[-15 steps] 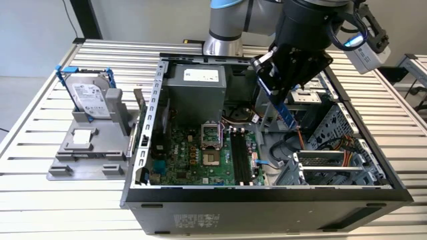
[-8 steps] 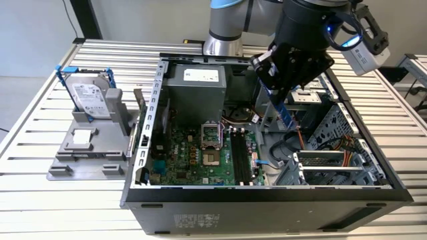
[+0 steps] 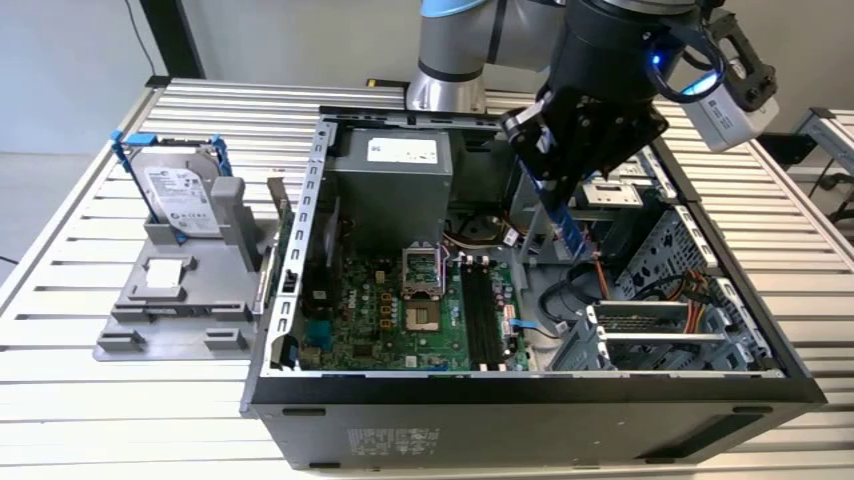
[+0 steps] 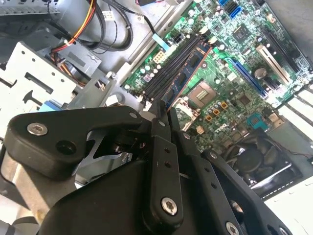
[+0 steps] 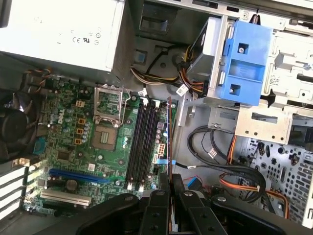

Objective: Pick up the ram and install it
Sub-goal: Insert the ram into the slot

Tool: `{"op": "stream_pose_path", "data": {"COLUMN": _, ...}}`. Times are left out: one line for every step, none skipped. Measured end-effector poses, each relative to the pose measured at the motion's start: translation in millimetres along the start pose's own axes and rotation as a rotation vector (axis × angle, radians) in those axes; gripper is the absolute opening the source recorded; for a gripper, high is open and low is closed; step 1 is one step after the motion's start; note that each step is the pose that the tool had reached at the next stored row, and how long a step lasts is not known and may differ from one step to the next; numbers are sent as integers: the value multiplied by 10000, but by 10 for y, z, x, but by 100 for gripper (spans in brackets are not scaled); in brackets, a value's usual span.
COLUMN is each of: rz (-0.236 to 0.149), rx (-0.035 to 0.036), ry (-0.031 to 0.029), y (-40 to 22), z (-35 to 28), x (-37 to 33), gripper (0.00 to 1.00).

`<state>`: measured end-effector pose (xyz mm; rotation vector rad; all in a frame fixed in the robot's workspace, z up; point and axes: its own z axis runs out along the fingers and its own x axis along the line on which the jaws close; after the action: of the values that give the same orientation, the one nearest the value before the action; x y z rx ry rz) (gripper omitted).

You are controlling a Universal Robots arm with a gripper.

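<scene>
My gripper (image 3: 561, 180) hangs over the open computer case (image 3: 307, 260), shut on the ram (image 3: 571, 225), a thin blue stick pointing down into the case. In the first wrist view the fingers (image 5: 159, 196) pinch the ram (image 5: 169, 142), seen edge-on just beside the black memory slots (image 5: 144, 142). The second wrist view shows the ram (image 4: 188, 76) reaching from the gripper (image 4: 164, 110) toward the same slots (image 4: 166, 68) on the green motherboard (image 4: 234, 58). It is held above the board and to the exterior view's right of the memory slots (image 3: 487, 320).
A silver hard drive with a blue frame (image 3: 180, 190) stands in a grey holder (image 3: 174, 300) at the exterior view's left. Inside the case are the power supply (image 3: 394, 165), the CPU socket (image 3: 420, 270), loose cables (image 5: 230, 171) and a blue drive bracket (image 5: 244, 61).
</scene>
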<state>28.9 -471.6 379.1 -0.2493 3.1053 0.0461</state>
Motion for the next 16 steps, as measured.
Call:
{"op": "stream_pose_path", "data": {"rz": 4, "rx": 0, "ry": 0, "y": 0, "z": 7, "x": 0, "gripper": 0}}
{"op": "stream_pose_path", "data": {"rz": 11, "rx": 0, "ry": 0, "y": -1, "z": 16, "x": 1, "gripper": 0}}
{"op": "stream_pose_path", "data": {"rz": 18, "rx": 1, "ry": 0, "y": -1, "z": 24, "x": 1, "gripper": 0}}
{"op": "stream_pose_path", "data": {"rz": 25, "rx": 2, "ry": 0, "y": -1, "z": 29, "x": 1, "gripper": 0}}
{"op": "stream_pose_path", "data": {"rz": 31, "rx": 3, "ry": 0, "y": -1, "z": 29, "x": 1, "gripper": 0}}
{"op": "stream_pose_path", "data": {"rz": 36, "rx": 3, "ry": 0, "y": -1, "z": 29, "x": 1, "gripper": 0}}
{"op": "stream_pose_path", "data": {"rz": 42, "rx": 3, "ry": 0, "y": -1, "z": 29, "x": 1, "gripper": 0}}
{"op": "stream_pose_path", "data": {"rz": 47, "rx": 2, "ry": 0, "y": -1, "z": 30, "x": 1, "gripper": 0}}
{"op": "stream_pose_path", "data": {"rz": 53, "rx": 2, "ry": -1, "y": -1, "z": 30, "x": 1, "gripper": 0}}
{"op": "stream_pose_path", "data": {"rz": 58, "rx": 2, "ry": -1, "y": -1, "z": 30, "x": 1, "gripper": 0}}
{"op": "stream_pose_path", "data": {"rz": 63, "rx": 2, "ry": -1, "y": -1, "z": 30, "x": 1, "gripper": 0}}
{"op": "stream_pose_path", "data": {"rz": 69, "rx": 2, "ry": -2, "y": -1, "z": 30, "x": 1, "gripper": 0}}
{"op": "stream_pose_path", "data": {"rz": 75, "rx": 3, "ry": -2, "y": -1, "z": 30, "x": 1, "gripper": 0}}
{"op": "stream_pose_path", "data": {"rz": 80, "rx": 2, "ry": -2, "y": -1, "z": 30, "x": 1, "gripper": 0}}
{"op": "stream_pose_path", "data": {"rz": 86, "rx": 3, "ry": -2, "y": -1, "z": 30, "x": 1, "gripper": 0}}
{"op": "stream_pose_path", "data": {"rz": 91, "rx": 3, "ry": -2, "y": -1, "z": 30, "x": 1, "gripper": 0}}
